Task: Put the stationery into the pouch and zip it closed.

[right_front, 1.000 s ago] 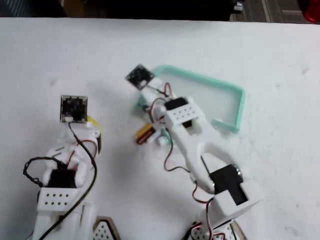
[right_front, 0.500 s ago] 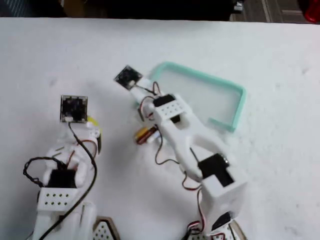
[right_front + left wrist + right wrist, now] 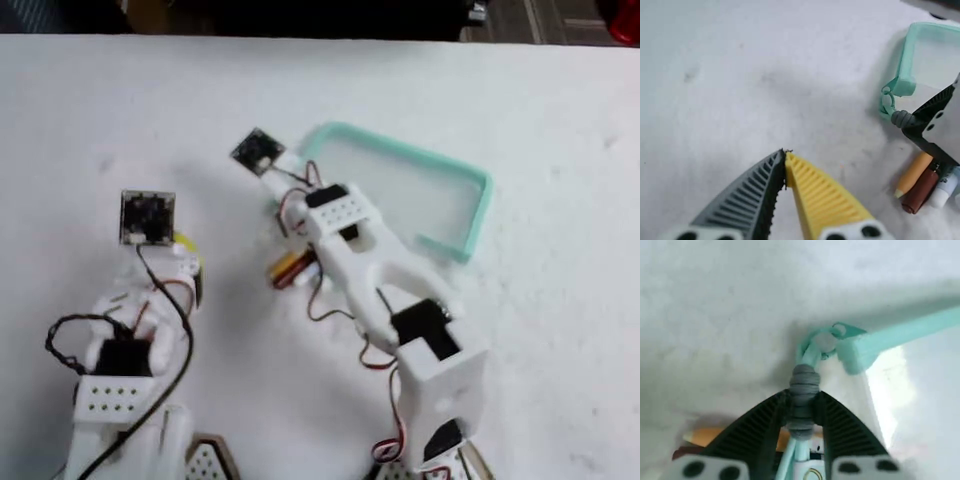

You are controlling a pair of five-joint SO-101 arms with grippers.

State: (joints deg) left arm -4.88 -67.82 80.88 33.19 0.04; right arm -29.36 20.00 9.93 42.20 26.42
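Since a second ago the white right arm [image 3: 370, 262] has swung a little toward the left arm's side, its wrist end sliding off the pouch's corner, and over the last half second it barely shifts; the pouch, the stationery and the other arm lie where they were; the white table [image 3: 520, 90] carries everything; the white left arm [image 3: 130, 345] sits well apart from the pouch, and its left gripper [image 3: 785, 156] hangs over bare table with its grey and yellow ribbed fingers met at the tips, holding nothing; the rectangular translucent plastic pouch with mint-green trim [image 3: 482, 200] lies flat toward the table's middle, ahead of the right arm, whose wrist reaches over the corner nearest the left arm; whether its zip is open or closed I cannot tell; the right gripper [image 3: 803, 393] has its black ribbed fingers pinched narrowly on the grey ribbed toggle [image 3: 804, 386] of the zip pull, from which a mint-green cord [image 3: 809, 356] runs to the ring at that pouch corner; the stationery lies outside the pouch, on the table just beside the same corner and partly under the right arm: an orange pencil [image 3: 912, 175], a brown crayon-like stick [image 3: 920, 191] and a white stick [image 3: 943, 189], side by side and touching.
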